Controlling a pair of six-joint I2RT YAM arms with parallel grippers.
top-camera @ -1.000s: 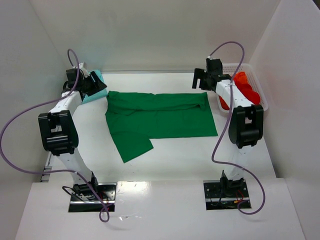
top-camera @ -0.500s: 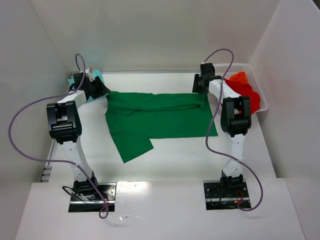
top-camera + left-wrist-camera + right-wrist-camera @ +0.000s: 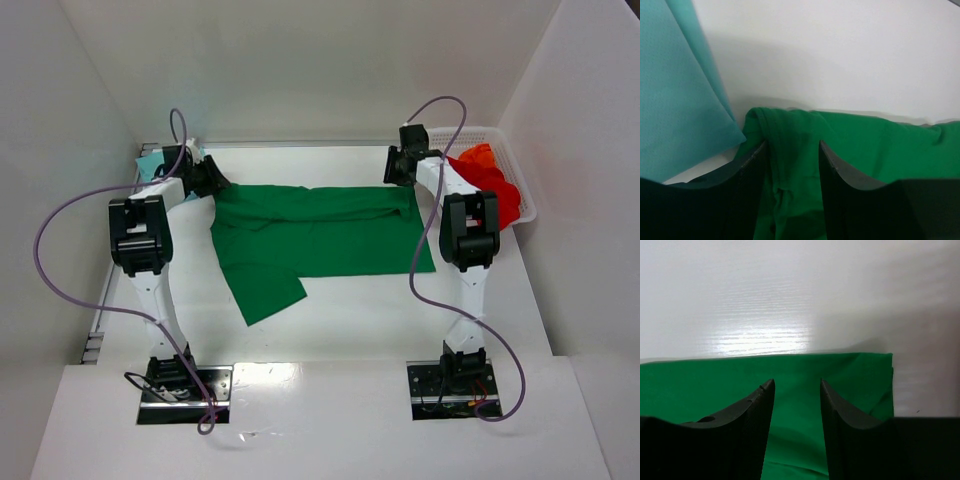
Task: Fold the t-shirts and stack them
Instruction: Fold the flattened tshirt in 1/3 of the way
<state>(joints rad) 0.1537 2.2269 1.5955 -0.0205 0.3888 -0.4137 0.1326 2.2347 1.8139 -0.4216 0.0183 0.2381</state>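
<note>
A dark green t-shirt (image 3: 320, 235) lies spread flat across the middle of the table, one sleeve pointing toward the near left. My left gripper (image 3: 213, 180) is down at its far left corner; in the left wrist view the gripper (image 3: 793, 150) stands open, astride a bunched fold of the green cloth (image 3: 865, 145). My right gripper (image 3: 397, 170) is at the far right corner, and in its wrist view (image 3: 796, 385) the jaws stand apart over flat green cloth (image 3: 700, 380) near the shirt's edge. A pale teal t-shirt (image 3: 150, 162) (image 3: 680, 100) lies at the far left. Red t-shirts (image 3: 495, 180) sit in the basket.
A white mesh basket (image 3: 527, 205) stands at the far right against the side wall. White walls close in the table on the left, back and right. Purple cables loop off both arms.
The left gripper has moved right from the teal shirt onto the green shirt's corner. The right gripper has come down onto the far right corner. Both sets of jaws have narrowed.
</note>
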